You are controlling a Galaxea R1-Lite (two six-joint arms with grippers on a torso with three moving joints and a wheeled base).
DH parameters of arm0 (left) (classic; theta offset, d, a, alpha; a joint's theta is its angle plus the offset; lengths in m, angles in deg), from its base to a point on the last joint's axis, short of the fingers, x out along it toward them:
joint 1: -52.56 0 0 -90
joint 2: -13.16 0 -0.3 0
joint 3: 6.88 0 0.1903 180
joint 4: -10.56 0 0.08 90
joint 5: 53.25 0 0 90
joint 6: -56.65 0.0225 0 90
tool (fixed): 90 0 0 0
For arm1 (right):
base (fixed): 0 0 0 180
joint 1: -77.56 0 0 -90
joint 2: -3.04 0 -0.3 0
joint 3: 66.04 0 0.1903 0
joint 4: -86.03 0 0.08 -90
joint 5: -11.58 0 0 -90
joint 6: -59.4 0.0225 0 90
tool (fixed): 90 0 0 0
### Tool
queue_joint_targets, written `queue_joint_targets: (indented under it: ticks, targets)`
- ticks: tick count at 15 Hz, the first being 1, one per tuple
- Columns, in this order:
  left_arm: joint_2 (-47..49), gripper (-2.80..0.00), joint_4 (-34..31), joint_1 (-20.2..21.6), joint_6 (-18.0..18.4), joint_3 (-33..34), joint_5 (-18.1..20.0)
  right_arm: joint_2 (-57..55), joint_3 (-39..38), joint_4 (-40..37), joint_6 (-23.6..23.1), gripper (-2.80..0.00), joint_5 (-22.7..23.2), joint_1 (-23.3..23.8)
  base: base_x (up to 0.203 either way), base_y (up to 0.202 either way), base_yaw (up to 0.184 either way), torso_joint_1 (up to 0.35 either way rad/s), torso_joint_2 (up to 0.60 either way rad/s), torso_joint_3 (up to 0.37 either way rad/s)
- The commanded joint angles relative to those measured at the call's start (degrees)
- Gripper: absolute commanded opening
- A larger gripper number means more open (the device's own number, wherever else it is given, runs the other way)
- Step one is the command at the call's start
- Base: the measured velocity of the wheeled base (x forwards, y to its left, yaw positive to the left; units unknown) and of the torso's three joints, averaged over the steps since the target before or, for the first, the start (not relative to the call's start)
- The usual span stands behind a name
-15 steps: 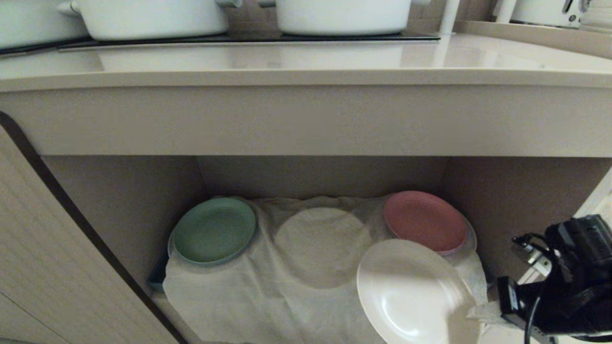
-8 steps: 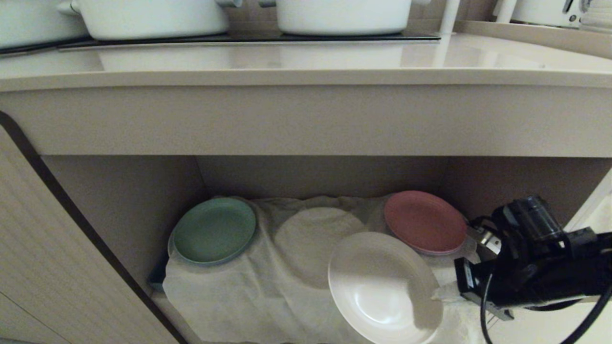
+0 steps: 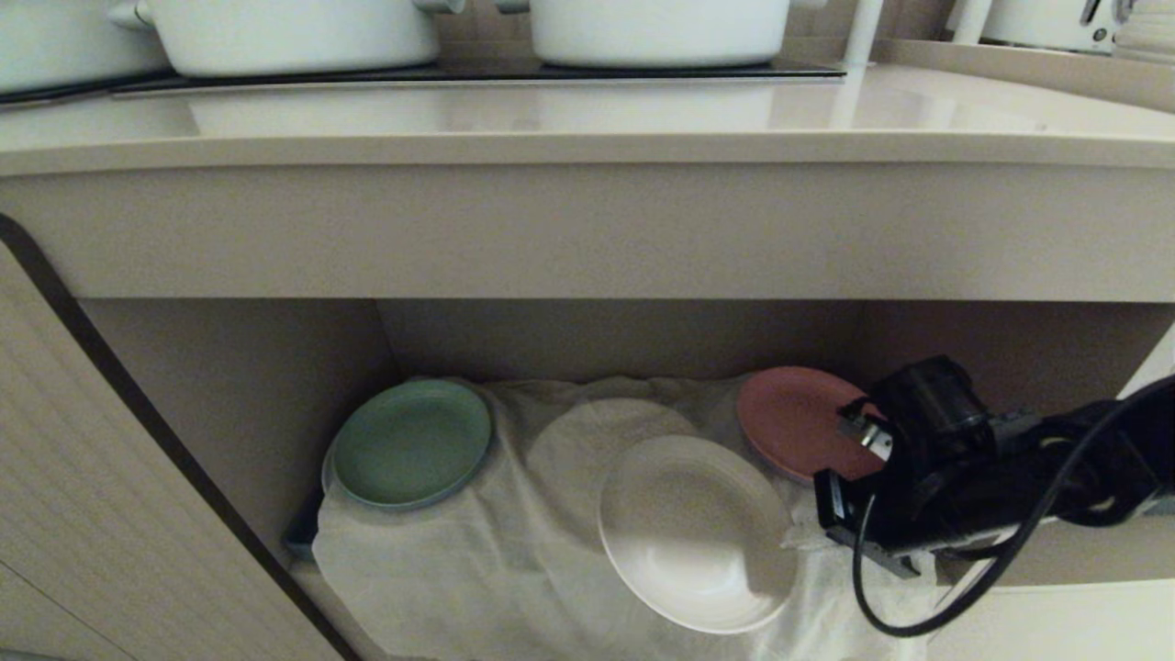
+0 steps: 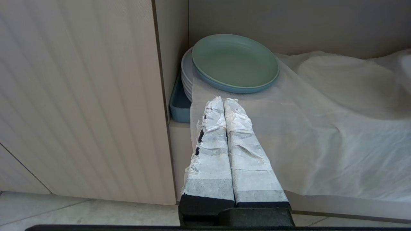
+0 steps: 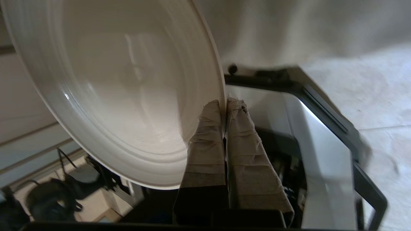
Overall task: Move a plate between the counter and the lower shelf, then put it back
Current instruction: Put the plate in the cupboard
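Two taped fingers of the right gripper [image 5: 223,106] were clenched on only the thin rim of the plate [image 3: 695,531], which hung tilted at lower centre of the head view, over the white cloth [image 3: 477,569] lining the lower shelf [image 3: 229,386], apparently not yet resting on it. That narrow pinch was the main risk: with the whole plate cantilevered off one edge, a jolt or a quick swing could have let it pivot or slide out and drop onto the cloth. Just to its upper right sat the pink plate [image 3: 791,418], partly behind the black wrist; carrying the beige plate further in at this slant might have clipped that rim or ridden up on it. Wrinkles in the cloth could also have caught the low edge and dragged the lining along. At left of the frame the green plate [image 3: 410,442] stood well apart. In its own wrist view, the left gripper [image 4: 223,102] stayed out of the work, its fingers pressed together on nothing near the shelf's front edge.
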Motion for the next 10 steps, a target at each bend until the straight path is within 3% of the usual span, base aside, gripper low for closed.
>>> queue_joint_targets:
  ticks: [1,7,10]
  targets:
    - [0.0,-2.8,0.0,0.0,-0.1,0.0,0.0,-3.5,3.9,-0.1,1.7,-2.8,0.1,-1.4,0.0,0.0,0.0,0.0,0.0,0.0]
    - [0.0,-2.8,0.0,0.0,0.0,0.0,0.0,-9.6,11.9,-0.5,5.6,-2.8,-5.9,-3.1,0.0,0.0,0.0,0.0,0.0,0.0]
    - [0.0,-2.8,0.0,0.0,0.0,0.0,0.0,-11.6,14.0,-0.5,6.1,-2.8,-6.3,-3.3,0.0,0.0,0.0,0.0,0.0,0.0]
